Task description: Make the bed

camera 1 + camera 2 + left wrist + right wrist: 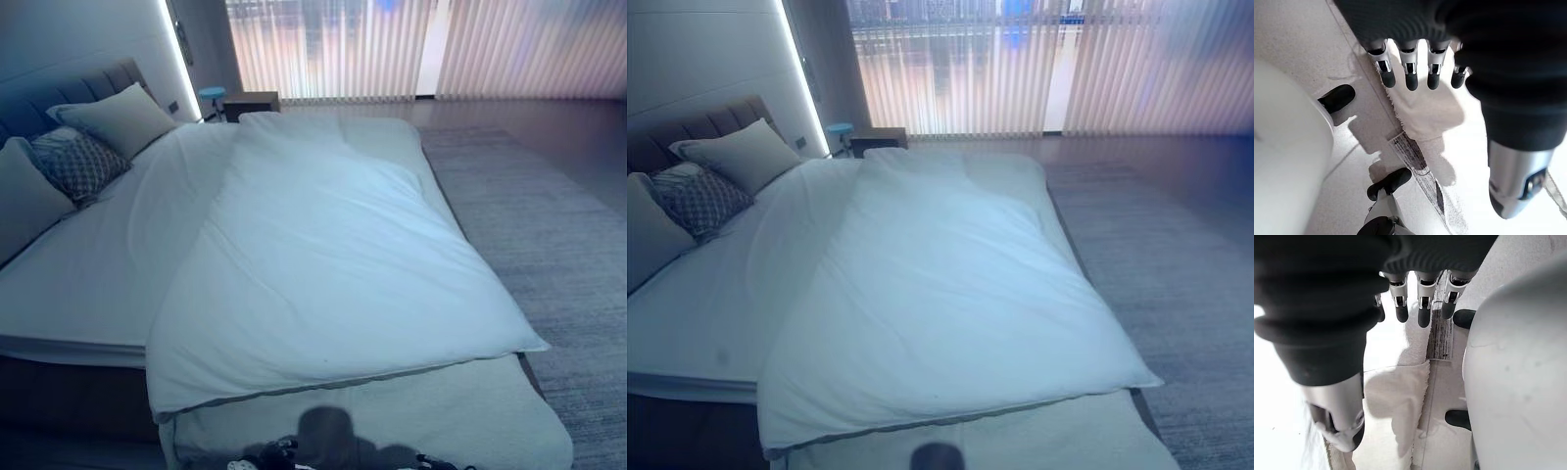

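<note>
A white duvet [323, 264] lies spread at a slant over the bed, reaching from the far edge to near the foot. Its left side leaves a broad strip of white sheet [88, 274] bare. A textured pale cover [411, 416] shows under the duvet's near edge at the foot. At the headboard [69, 93] on the left lean a plain pillow [122, 117], a patterned cushion [83, 162] and another plain pillow [24, 196]. My left hand [1410, 73] hangs above the bed's foot, fingers straight and holding nothing. My right hand [1422, 308] hangs the same way, empty.
A grey rug [549, 225] runs along the bed's right side. A dark nightstand [252, 103] and a blue stool [212, 95] stand past the far corner, before vertical blinds [392, 44]. A fringed pale cloth edge [1425, 107] lies at the bed's foot below my hands.
</note>
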